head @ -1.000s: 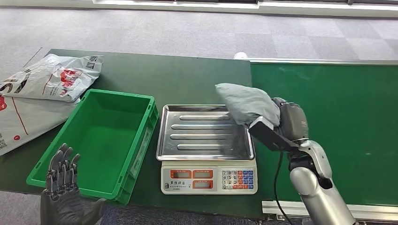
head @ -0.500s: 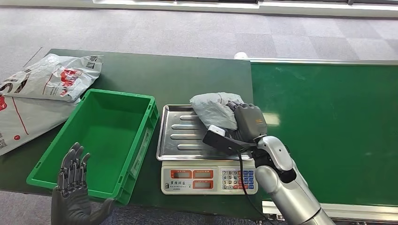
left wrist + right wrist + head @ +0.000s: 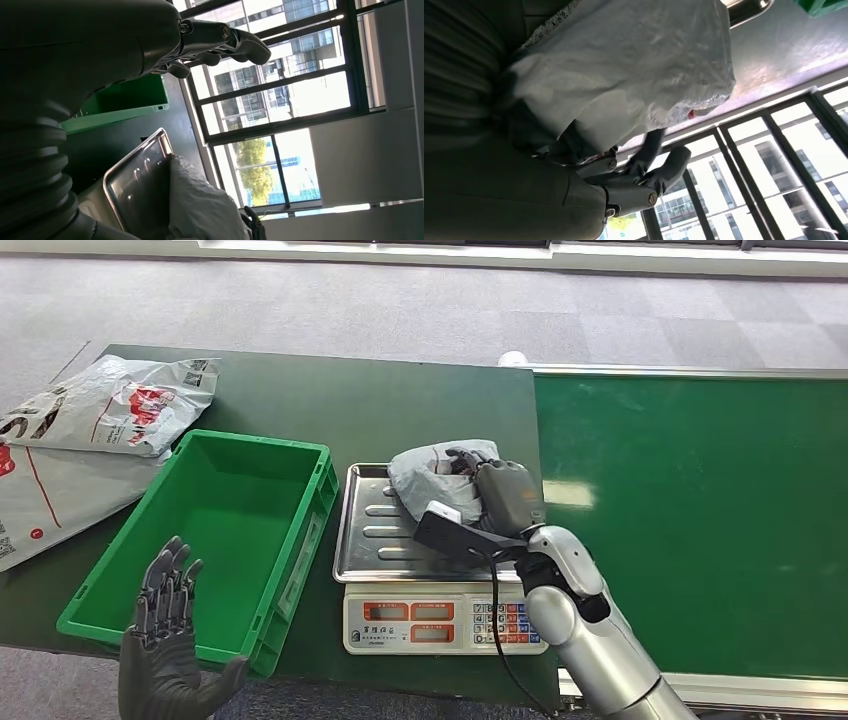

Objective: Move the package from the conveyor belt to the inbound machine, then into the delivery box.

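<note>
My right hand is opening to let go of the crumpled grey plastic mailer package, fingers straightening, and the bag's bulk sits to the left of the palm, over the back right corner of the ribbed stainless steel weighing tray. In the right wrist view the grey bag bulges out past the dark fingers at its edge; I cannot tell whether its underside is touching the tray or just above it. The tray tops a white electronic scale with an orange display and a coloured keypad, which stands on the dark green table between the open green plastic crate and the bright green conveyor belt. The crate's right rim lies just beside the tray's left edge, with a narrow strip of table between them, and its floor is bare. My left hand is raised at the crate's near left corner, fingers spread and holding nothing; the left wrist view shows the same dark fingers apart above the crate wall. Two flat white printed mailer bags lie on the table's far left, clear of the crate's far rim.
</note>
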Tool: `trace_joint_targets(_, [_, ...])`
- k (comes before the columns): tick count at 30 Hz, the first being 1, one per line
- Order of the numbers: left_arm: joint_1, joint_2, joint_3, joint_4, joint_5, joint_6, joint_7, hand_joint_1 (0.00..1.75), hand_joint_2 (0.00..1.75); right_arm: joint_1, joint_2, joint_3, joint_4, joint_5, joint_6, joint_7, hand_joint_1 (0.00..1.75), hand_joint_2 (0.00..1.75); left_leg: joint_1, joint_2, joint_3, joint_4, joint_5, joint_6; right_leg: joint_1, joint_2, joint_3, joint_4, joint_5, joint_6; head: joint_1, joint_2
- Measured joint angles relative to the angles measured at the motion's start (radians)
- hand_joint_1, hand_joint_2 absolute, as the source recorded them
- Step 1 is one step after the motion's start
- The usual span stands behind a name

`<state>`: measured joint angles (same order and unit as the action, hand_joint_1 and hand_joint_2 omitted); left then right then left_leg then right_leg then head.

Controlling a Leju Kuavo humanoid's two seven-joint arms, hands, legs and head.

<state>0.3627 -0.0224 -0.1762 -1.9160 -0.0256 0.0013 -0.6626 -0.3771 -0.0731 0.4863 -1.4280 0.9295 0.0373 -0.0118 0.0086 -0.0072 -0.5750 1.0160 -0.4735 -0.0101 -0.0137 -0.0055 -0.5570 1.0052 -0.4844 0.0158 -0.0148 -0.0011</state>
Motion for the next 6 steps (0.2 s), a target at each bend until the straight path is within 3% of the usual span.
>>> trace_joint_targets(6, [-0.021, 0.011, -0.008, 0.012, 0.008, 0.012, 0.003, 0.00, 1.75, -0.010, 0.026, 0.011, 0.018, -0.092, 0.029, -0.058, 0.00, 1.75, 0.000, 0.000, 0.000, 0.000, 0.000, 0.000, 0.000, 0.000, 0.000, 0.000, 0.000, -0.001, 0.000, 0.000])
